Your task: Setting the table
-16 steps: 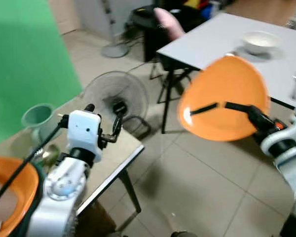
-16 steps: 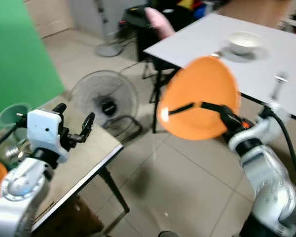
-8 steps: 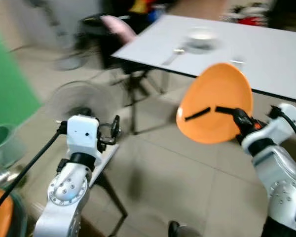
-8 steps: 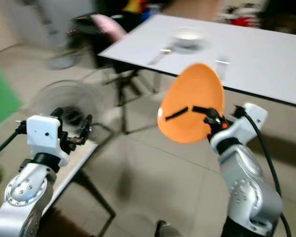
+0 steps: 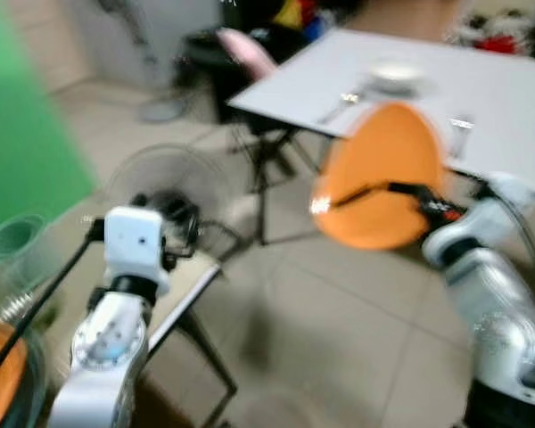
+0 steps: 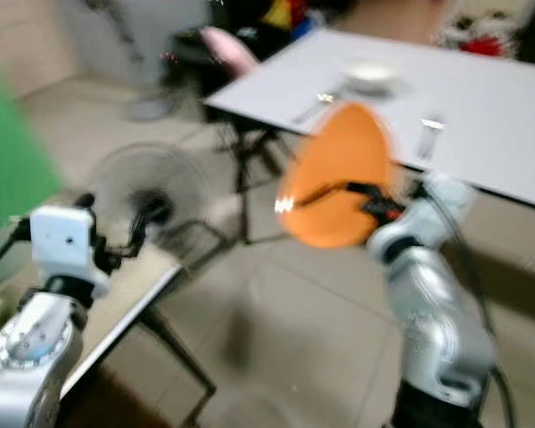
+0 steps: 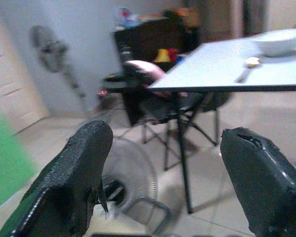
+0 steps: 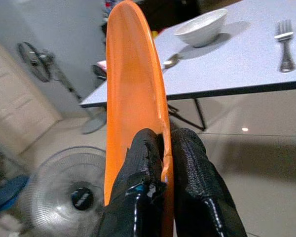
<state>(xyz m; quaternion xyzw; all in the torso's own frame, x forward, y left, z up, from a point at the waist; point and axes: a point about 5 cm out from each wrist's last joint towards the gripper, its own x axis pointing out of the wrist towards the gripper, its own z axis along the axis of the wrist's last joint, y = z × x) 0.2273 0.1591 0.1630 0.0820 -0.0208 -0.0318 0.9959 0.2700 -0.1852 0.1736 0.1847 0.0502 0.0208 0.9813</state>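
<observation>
Orange and glossy, the plate is pinched at its rim between the two black fingers of the right gripper, which are closed tight on it. It stands on edge, its long axis running up and away from the fingers, its face turned sideways (a bright glare spot sits near one edge). It hangs in the air just short of the white table, above the tiled floor. On the table lie a white bowl, a spoon and a fork. The left gripper stands wide open, holding nothing, with a floor fan below it, well apart from the table.
</observation>
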